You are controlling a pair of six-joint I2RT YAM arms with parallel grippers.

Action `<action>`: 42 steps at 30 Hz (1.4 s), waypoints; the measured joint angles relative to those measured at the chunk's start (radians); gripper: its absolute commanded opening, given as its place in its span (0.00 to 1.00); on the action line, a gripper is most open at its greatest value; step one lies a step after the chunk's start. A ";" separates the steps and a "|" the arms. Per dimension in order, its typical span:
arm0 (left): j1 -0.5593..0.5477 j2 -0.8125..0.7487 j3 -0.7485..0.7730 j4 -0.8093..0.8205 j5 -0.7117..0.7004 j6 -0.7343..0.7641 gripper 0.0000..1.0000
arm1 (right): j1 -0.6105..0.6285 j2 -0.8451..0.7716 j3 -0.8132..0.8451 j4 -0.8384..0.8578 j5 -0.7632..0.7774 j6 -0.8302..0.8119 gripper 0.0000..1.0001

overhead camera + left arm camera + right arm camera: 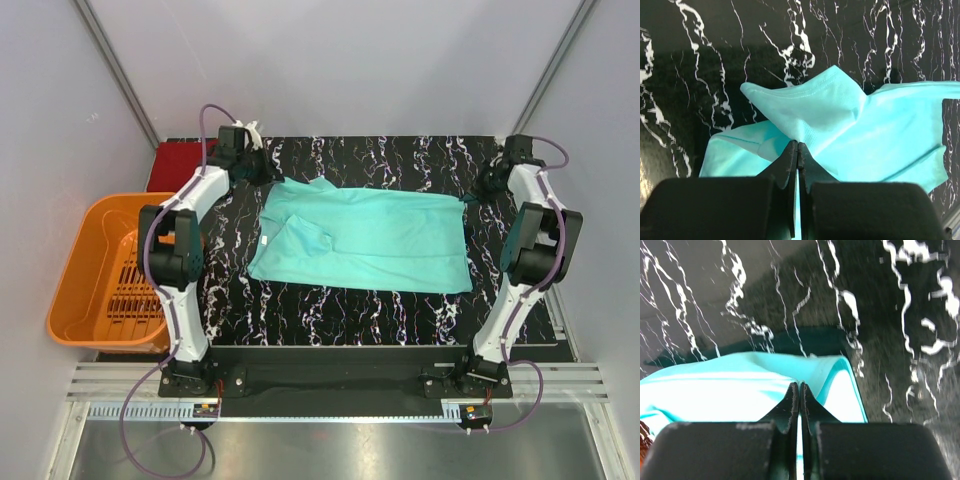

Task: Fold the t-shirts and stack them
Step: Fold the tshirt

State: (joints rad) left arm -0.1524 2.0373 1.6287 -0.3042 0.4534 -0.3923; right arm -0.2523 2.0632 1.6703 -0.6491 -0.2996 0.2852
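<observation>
Teal-green soft cloth t-shirt (365, 240) lies spread on the black marbled table (380, 315), long axis crosswise; my left gripper (797, 145) and right gripper (799, 386) pinch its opposite ends toward the table's far side.

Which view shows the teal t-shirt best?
Top external: the whole teal t-shirt is in view, its far edge held up off the table. The left wrist view shows only a bunched corner pinched in the left gripper; the right wrist view, an edge in the right gripper.
</observation>
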 measured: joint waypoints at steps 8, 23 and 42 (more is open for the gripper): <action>0.000 -0.114 -0.110 -0.029 -0.028 0.002 0.00 | 0.000 -0.067 -0.105 -0.004 0.046 0.003 0.00; 0.000 -0.158 -0.267 -0.092 -0.092 0.002 0.00 | 0.000 -0.097 -0.203 -0.024 0.136 0.020 0.00; 0.000 -0.215 -0.374 -0.122 -0.135 -0.026 0.17 | 0.002 -0.119 -0.298 -0.024 0.249 0.063 0.24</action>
State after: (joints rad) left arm -0.1528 1.8221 1.2549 -0.4263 0.3183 -0.4179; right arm -0.2504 1.9446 1.3724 -0.6727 -0.0502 0.3481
